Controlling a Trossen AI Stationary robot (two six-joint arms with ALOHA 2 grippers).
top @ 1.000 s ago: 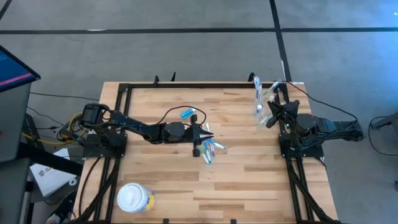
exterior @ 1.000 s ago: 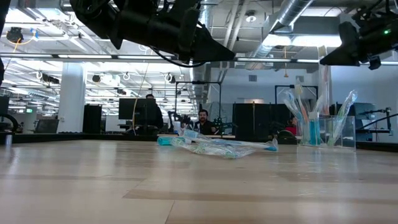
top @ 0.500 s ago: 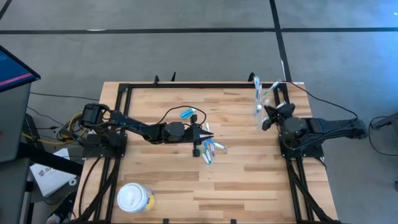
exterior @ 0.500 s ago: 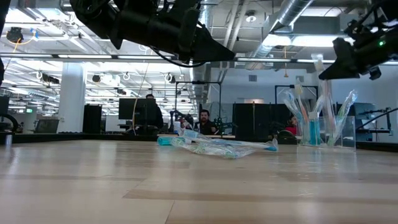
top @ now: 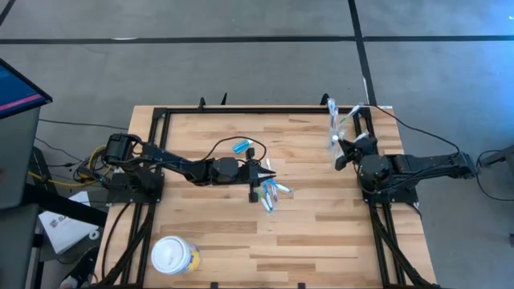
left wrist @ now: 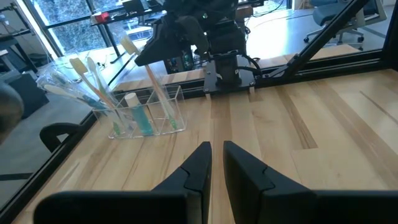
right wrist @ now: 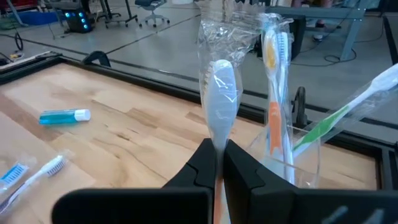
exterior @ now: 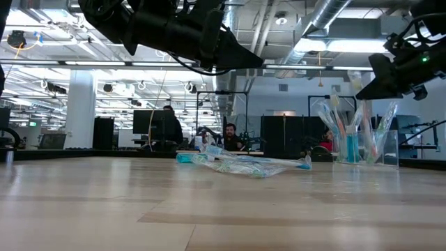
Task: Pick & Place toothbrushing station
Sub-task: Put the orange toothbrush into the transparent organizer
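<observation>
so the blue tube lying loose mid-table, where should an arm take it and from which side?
Probably across the body of the blue tube, from straight above. It lies flat on the wooden table, apart from the pile of toothbrushes, so the space over it looks open. Its white cap end is narrower and likelier to slip. Set the fingers across its long axis.

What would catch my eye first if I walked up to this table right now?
Probably the right gripper at the table's far right corner, shut on a wrapped toothbrush above the clear tumbler, which already bristles with brushes. Next, the left gripper poised mid-table by a loose pile of toothbrushes, with a small blue tube lying just beyond.
</observation>
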